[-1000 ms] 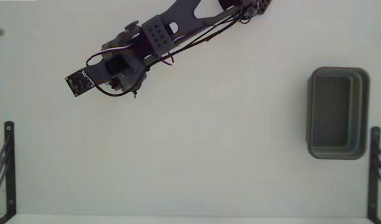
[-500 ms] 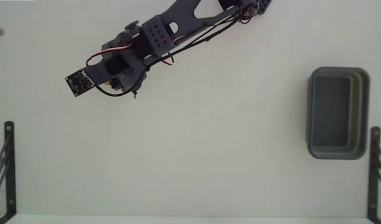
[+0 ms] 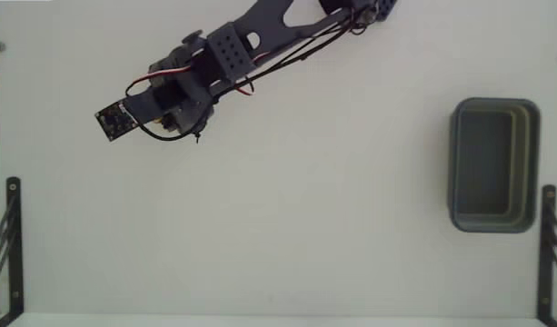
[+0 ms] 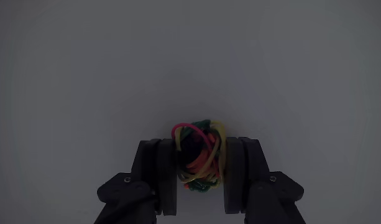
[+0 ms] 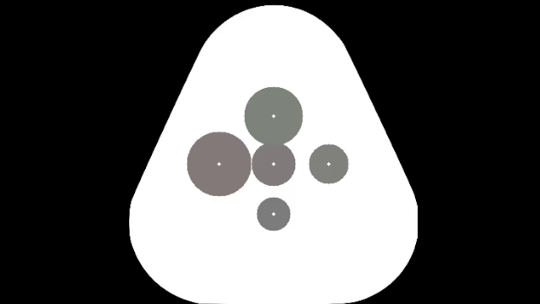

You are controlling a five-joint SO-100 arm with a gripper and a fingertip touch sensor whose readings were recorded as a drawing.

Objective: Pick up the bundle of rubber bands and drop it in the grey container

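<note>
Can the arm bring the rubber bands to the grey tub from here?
Probably yes: the pincer grips the rubber bands, and bare table lies between the arm and the open tub.

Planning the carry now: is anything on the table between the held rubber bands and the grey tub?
Nothing visible. The bundle of rubber bands sits clamped in the end effector, and only bare table lies between it and the grey container.

Below me the white table (image 3: 287,218) spreads plain and evenly lit; black metal brackets (image 3: 7,241) stand at its left and right edges in the fixed view.
</note>
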